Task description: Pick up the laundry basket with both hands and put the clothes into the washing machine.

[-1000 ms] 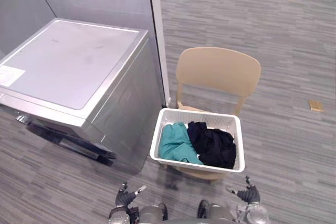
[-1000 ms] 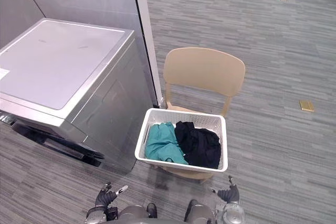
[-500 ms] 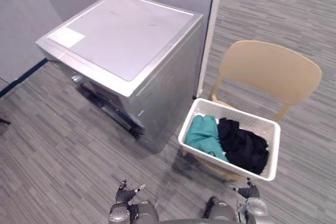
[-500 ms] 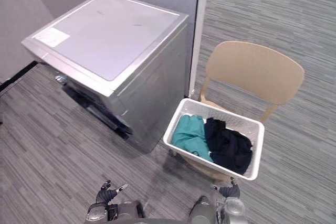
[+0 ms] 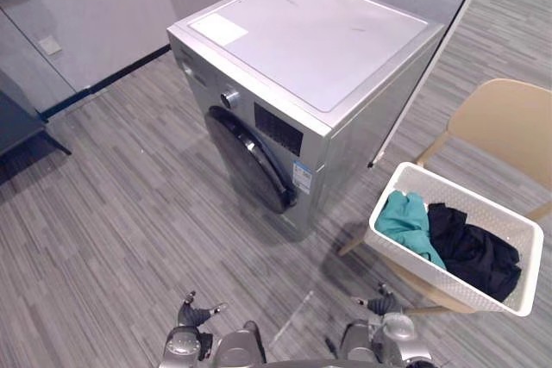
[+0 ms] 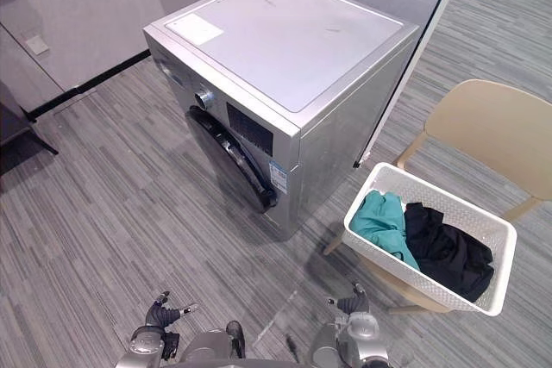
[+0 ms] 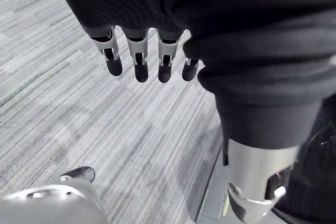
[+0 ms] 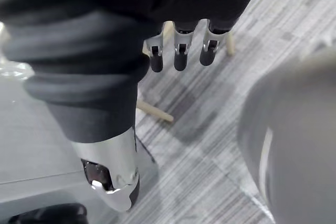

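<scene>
Progress so far, going by the task: basically zero. The laundry basket (image 5: 442, 278) hasn't been picked up. It sits on the seat of a tan chair (image 5: 504, 122), ahead of the right hand (image 5: 380, 305) and off to that hand's outer side, with a clear gap of floor in between. It's even further from the left hand (image 5: 197, 313).

The basket is white, rectangular, with perforated walls and a solid rim. Inside are a teal garment (image 5: 405, 220) on the side nearer the hands and a black garment (image 5: 474, 252) bunched up next to it, the two touching. Neither is spilling over the rim, so it looks like an easy lift to me.

Both hands are low and empty. In the wrist views the fingers hang straight and spread a little, nothing between them, just grey plank floor (image 7: 79, 119) past the tips.

The washing machine (image 5: 319, 49) is ahead of both hands, leaning toward the left hand's side. Its round dark door (image 5: 250, 157) looks shut to me.

So what's left is everything: grab the basket with both hands, carry it over, get that door open, load the clothes.
</scene>
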